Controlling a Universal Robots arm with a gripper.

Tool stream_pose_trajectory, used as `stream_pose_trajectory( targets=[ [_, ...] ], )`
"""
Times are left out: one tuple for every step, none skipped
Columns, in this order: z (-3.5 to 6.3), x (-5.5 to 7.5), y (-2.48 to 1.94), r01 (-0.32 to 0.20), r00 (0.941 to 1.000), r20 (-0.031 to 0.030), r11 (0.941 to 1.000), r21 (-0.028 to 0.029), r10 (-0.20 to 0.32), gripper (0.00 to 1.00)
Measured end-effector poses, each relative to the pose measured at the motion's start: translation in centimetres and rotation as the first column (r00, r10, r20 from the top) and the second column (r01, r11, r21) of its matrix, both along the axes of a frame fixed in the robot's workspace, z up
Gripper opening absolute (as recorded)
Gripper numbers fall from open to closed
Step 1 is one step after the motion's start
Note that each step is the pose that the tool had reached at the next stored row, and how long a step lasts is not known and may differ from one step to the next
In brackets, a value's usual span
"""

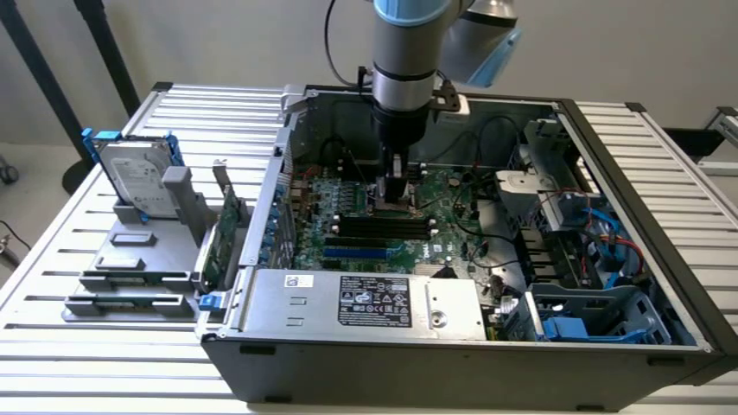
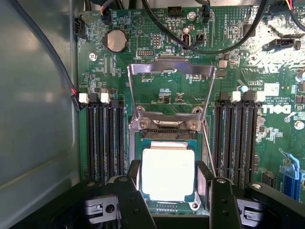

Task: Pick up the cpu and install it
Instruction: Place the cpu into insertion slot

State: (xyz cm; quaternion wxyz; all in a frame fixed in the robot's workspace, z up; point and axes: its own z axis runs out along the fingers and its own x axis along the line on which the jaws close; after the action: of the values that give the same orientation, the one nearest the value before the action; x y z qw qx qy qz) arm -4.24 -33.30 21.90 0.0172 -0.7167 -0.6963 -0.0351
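The cpu (image 2: 167,172), a small square chip with a silvery top, lies level over the motherboard socket (image 2: 167,134) inside the open computer case (image 1: 461,346). My gripper (image 2: 169,169) straddles it, with a black finger (image 2: 135,171) pressed against each of two opposite edges, shut on the chip. The socket's metal load plate (image 2: 171,71) stands flipped open beyond it. In the exterior view the arm reaches straight down into the case, and the gripper (image 1: 396,197) sits low over the board's middle, covering the chip.
Black memory slots (image 2: 102,138) flank the socket on both sides, and black cables (image 2: 200,45) loop over the board. The case's grey wall (image 2: 38,119) is close by. Outside, a grey fixture (image 1: 133,259) holds a hard drive (image 1: 136,177) and a green card (image 1: 231,229). The power supply (image 1: 363,298) fills the case's front.
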Motion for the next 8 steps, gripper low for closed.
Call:
stream_pose_trajectory(
  targets=[
    [-0.08, 0.0, 0.0, 0.001, 1.0, 0.0, 1.0, -0.001, -0.001, 0.55],
    [-0.15, 0.0, 0.01, 0.002, 1.0, 0.0, 1.0, -0.0018, -0.002, 0.55],
    [-0.21, 0.0, 0.01, 0.003, 1.0, 0.0, 1.0, -0.0028, -0.003, 0.55],
    [-0.28, 0.0, 0.02, 0.004, 1.0, 0.0001, 1.0, -0.0036, -0.004, 0.55],
    [-0.34, 0.0, 0.02, 0.005, 1.0, 0.0001, 1.0, -0.0046, -0.005, 0.55],
    [-0.4, 0.0, 0.02, 0.005, 1.0, 0.0001, 1.0, -0.0053, -0.005, 0.55],
    [-0.45, 0.0, 0.03, 0.006, 1.0, 0.0001, 1.0, -0.006, -0.006, 0.55],
    [-0.48, 0.0, 0.03, 0.006, 1.0, 0.0002, 1.0, -0.0065, -0.006, 0.55]
  ],
)
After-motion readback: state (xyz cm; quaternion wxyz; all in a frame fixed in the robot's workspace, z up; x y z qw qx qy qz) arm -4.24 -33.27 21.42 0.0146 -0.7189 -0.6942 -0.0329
